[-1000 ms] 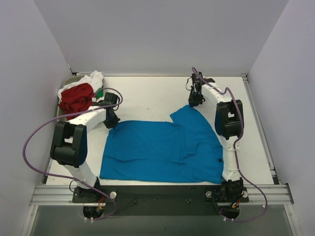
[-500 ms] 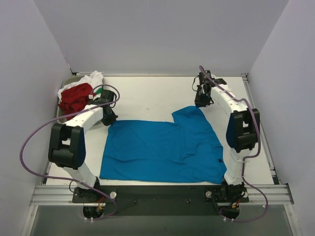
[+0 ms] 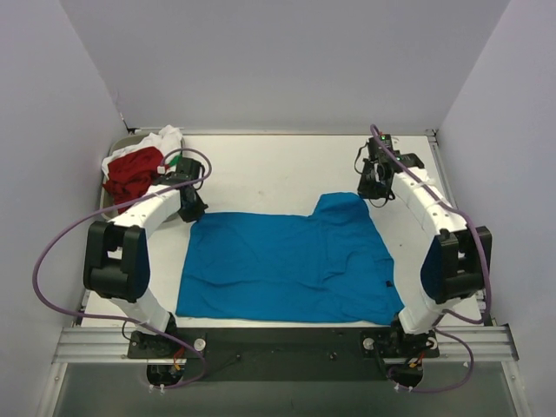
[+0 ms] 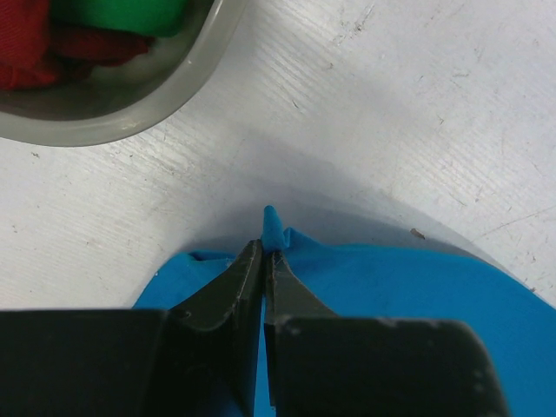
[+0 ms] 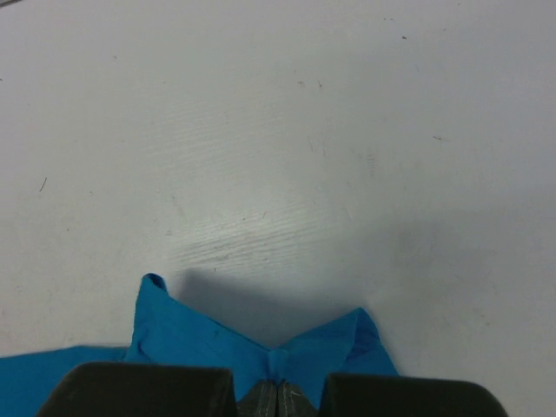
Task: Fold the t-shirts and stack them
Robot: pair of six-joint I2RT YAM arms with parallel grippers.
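A bright blue t-shirt (image 3: 287, 265) lies spread over the middle of the table, with a small black tag near its right edge. My left gripper (image 3: 193, 211) is shut on the shirt's far left corner; the wrist view shows a nub of blue cloth (image 4: 273, 226) pinched between the left gripper (image 4: 263, 252) tips. My right gripper (image 3: 372, 189) is shut on the far right corner, where the blue cloth (image 5: 278, 360) bunches at the right gripper (image 5: 278, 387) tips. More t-shirts, red (image 3: 135, 171), white (image 3: 163, 139) and green (image 4: 122, 13), are heaped at the far left.
The heap sits in a grey oval tray (image 4: 165, 91) at the table's far left corner, just beyond my left gripper. White walls close the table in at the back and on both sides. A metal rail (image 3: 287, 339) runs along the near edge.
My right gripper has moved right along the back of the table, pulling the blue shirt's far right corner out with it. The left gripper has shifted slightly back and left with its corner.
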